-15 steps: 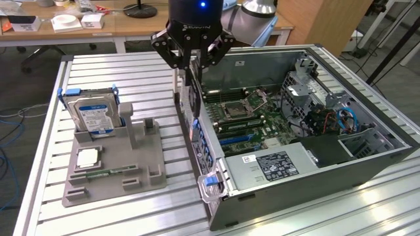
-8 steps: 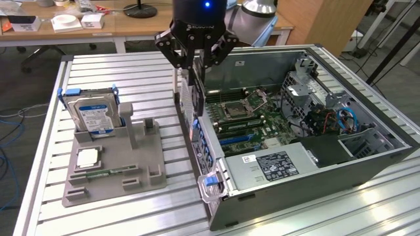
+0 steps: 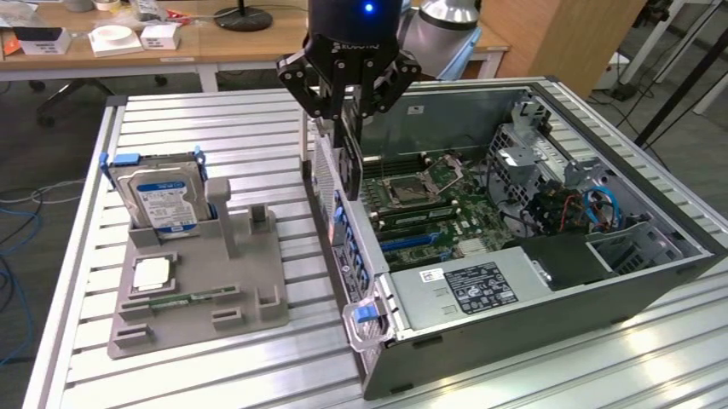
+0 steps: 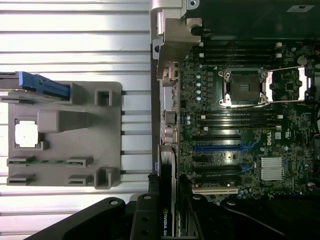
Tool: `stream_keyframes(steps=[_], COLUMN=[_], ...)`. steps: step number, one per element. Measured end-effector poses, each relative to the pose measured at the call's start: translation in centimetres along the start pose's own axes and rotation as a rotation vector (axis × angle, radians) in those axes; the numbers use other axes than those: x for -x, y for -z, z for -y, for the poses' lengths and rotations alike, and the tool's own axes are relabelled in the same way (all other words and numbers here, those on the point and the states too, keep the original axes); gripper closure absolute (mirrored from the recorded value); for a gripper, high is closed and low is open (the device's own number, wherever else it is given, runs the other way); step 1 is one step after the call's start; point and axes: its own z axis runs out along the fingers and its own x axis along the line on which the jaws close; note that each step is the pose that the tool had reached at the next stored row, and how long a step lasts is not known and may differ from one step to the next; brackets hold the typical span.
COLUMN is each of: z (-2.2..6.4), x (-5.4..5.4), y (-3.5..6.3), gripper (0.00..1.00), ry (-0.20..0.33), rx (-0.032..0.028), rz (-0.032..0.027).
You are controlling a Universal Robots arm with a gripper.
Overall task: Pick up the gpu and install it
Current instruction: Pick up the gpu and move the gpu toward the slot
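Observation:
The gpu [image 3: 351, 162] is a thin dark card that hangs upright, edge-on, from my gripper [image 3: 344, 115], which is shut on its upper edge. It hovers just above the rear wall of the open computer case [image 3: 637, 264], at the edge of the motherboard [image 3: 427, 200]. In the wrist view the gpu [image 4: 167, 200] appears edge-on with a silvery bracket and an NVIDIA label, clamped in my gripper [image 4: 167, 222]. It hangs over the board's edge close to the expansion slots, among them a blue slot [image 4: 217, 148] and a white slot [image 4: 215, 190].
A grey holder tray [image 3: 245, 281] lies on the slatted table at the exterior view's left of the case. It carries an upright hard drive [image 3: 165, 196], a CPU [image 3: 152, 274] and a green memory stick [image 3: 187, 300]. A power supply [image 3: 478, 285] fills the case's near corner.

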Motion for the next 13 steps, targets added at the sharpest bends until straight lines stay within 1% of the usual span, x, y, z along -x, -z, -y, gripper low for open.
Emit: stream_keyframes(steps=[13], z=[-0.01], x=[0.07], y=[-0.01], gripper=[0.74], ry=[0.000], rx=[0.0001], rz=[0.0000])
